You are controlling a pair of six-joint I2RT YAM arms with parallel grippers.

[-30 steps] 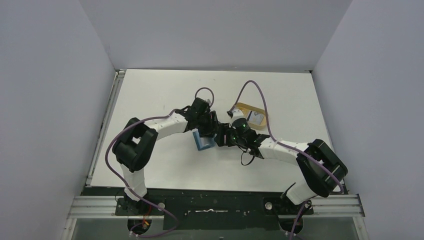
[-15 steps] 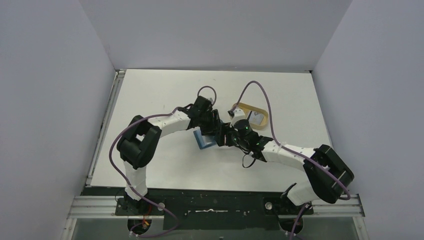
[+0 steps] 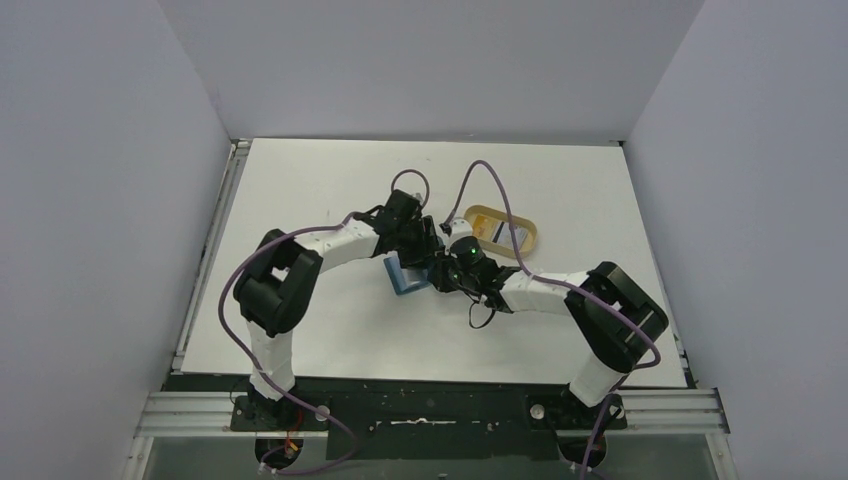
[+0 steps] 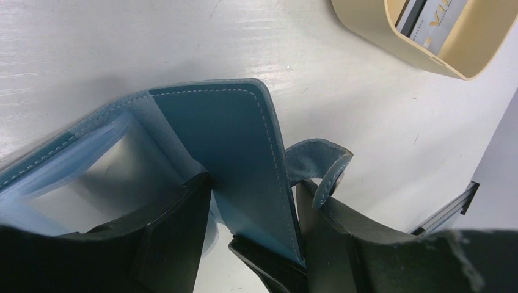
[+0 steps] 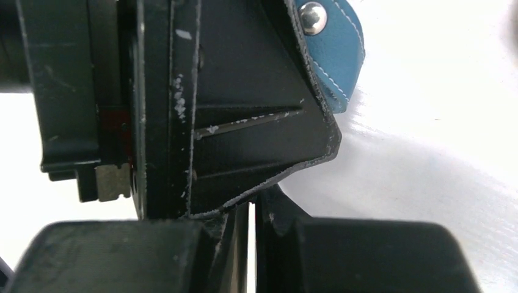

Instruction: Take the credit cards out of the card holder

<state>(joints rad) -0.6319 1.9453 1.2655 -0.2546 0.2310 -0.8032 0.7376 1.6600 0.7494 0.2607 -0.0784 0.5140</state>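
1. The card holder (image 4: 238, 152) is teal and lies open on the white table (image 3: 320, 330), about mid-table, where the two wrists meet. One leather flap stands up. The pale clear sleeves (image 4: 91, 177) fan out beside it, low to the table.
2. Can't tell whether any sleeve has a card in it; they look glossy and see-through.
3. The snap-tab strap (image 4: 321, 165) curls off the flap's outer edge against the left gripper's finger. Its metal stud shows in the right wrist view.
4. The left gripper (image 4: 253, 201) is partly open around the upright flap, one black finger on each side.
5. The right gripper (image 5: 252, 220) is pushed right up against the left gripper's black body, just below the strap. Its fingers are pressed nearly together with only a thin pale slit between them. Can't tell if anything thin sits in that slit.
6. Two of the credit cards (image 4: 430, 18) lean inside the tan oval tray (image 4: 366, 30). One is yellow-orange, the other grey with a dark band and yellowish lettering.
7. The tray sits on the table just past the holder, on the right arm's side, not touching it.
8. Purple cables (image 3: 480, 175) loop up over both wrists.
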